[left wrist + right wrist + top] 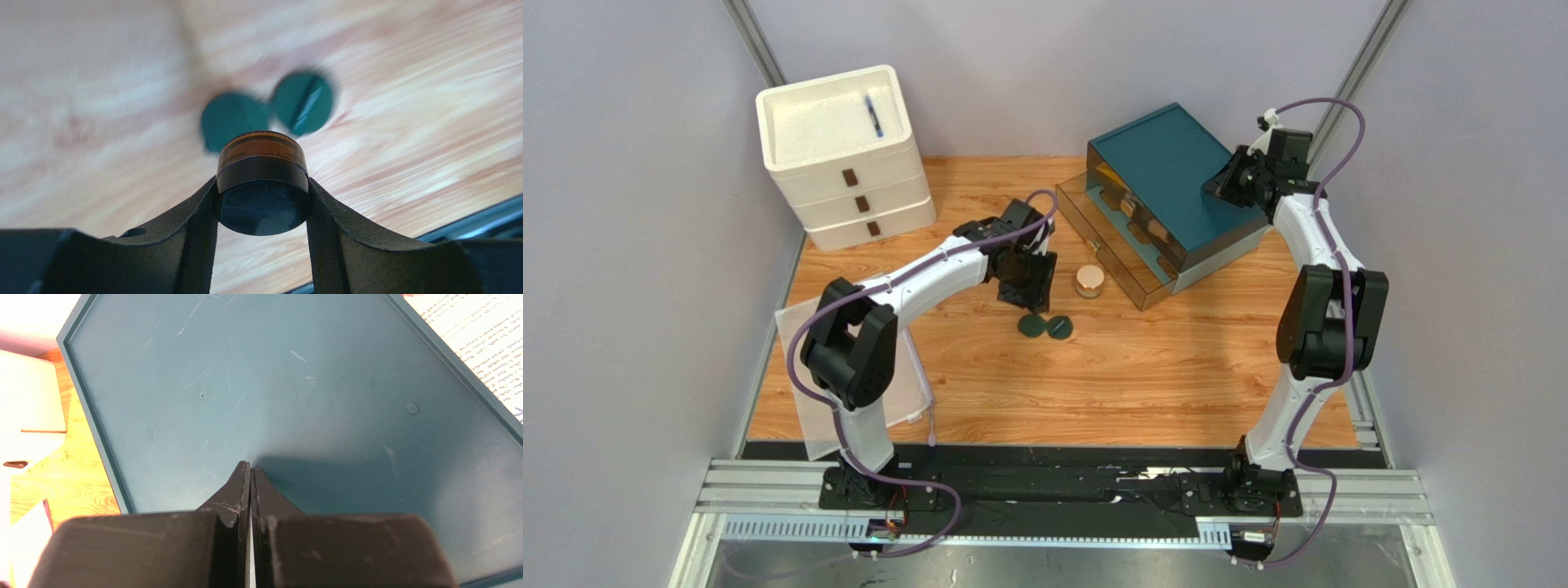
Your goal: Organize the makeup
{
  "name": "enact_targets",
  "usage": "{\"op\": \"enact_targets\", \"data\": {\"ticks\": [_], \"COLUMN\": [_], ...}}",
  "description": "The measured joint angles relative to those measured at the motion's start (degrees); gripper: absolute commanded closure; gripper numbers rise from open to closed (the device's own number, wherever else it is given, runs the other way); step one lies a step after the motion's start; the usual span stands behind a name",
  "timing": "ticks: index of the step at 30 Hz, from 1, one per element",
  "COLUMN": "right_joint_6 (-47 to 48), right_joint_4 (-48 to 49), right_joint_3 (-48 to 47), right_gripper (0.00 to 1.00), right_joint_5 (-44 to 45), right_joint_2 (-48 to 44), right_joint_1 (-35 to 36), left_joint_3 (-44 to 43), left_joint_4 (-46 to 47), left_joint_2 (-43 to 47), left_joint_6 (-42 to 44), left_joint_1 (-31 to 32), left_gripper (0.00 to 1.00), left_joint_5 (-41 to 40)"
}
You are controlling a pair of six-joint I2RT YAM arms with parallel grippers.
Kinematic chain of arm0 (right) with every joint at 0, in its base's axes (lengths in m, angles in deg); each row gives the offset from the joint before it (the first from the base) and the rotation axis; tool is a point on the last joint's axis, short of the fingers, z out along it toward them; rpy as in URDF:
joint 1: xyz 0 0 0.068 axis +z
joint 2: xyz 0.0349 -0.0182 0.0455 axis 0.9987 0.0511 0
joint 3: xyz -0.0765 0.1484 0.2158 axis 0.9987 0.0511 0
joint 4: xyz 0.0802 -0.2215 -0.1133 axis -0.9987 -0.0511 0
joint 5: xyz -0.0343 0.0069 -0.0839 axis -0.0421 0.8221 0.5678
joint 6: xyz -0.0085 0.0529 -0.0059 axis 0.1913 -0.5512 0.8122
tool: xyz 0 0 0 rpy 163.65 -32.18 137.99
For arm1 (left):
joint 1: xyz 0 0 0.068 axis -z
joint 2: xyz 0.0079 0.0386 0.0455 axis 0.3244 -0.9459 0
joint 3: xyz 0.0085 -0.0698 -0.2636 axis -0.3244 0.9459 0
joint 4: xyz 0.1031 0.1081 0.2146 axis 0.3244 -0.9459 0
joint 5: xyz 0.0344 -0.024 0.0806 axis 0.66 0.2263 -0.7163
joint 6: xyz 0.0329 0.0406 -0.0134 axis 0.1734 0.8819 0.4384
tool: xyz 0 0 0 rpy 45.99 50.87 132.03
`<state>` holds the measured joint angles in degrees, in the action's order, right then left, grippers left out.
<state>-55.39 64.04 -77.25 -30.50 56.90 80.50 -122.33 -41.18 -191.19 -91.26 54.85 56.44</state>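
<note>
My left gripper is shut on a black-lidded amber jar and holds it above the wooden table. Two dark green round compacts lie side by side on the table just in front of it, also in the left wrist view. A gold-lidded jar stands to the right of the gripper. The teal organizer has its lower clear drawer pulled out, with nothing to be seen inside. My right gripper is shut and empty over the organizer's top.
A white three-drawer box stands at the back left with a blue pen on its top. A clear flat sheet lies at the table's left front. Walls close in on both sides.
</note>
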Motion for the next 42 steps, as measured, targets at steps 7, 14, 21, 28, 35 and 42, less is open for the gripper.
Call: {"op": "enact_targets", "data": {"ticks": [7,14,21,28,35,42], "right_joint_6": [0.0,0.0,0.0,0.0,0.0,0.0], "right_joint_4": [-0.3,-0.4,-0.4,-0.4,-0.4,-0.3], "right_joint_3": [-0.3,-0.3,-0.3,-0.3,-0.3,-0.3], "right_gripper": [1.0,1.0,1.0,1.0,1.0,1.0], "right_joint_5": [0.0,0.0,0.0,0.0,0.0,-0.1], "right_joint_2": [0.2,0.2,0.2,0.2,0.2,0.2], "right_joint_1": [0.0,0.0,0.0,0.0,0.0,0.0], "left_joint_3": [-14.6,-31.6,-41.8,-43.9,-43.9,-44.1], "left_joint_4": [10.1,18.1,20.0,17.9,14.2,13.4], "left_joint_2": [-5.5,-21.4,-30.7,-31.8,-31.8,-31.8], "left_joint_6": [-5.5,-14.0,-18.0,-18.3,-17.6,-17.3], "left_joint_1": [0.1,1.6,4.4,5.4,5.3,5.3], "left_gripper": [1.0,1.0,0.96,0.54,0.48,0.4], "left_joint_5": [7.2,13.3,15.2,15.1,12.9,12.1]}}
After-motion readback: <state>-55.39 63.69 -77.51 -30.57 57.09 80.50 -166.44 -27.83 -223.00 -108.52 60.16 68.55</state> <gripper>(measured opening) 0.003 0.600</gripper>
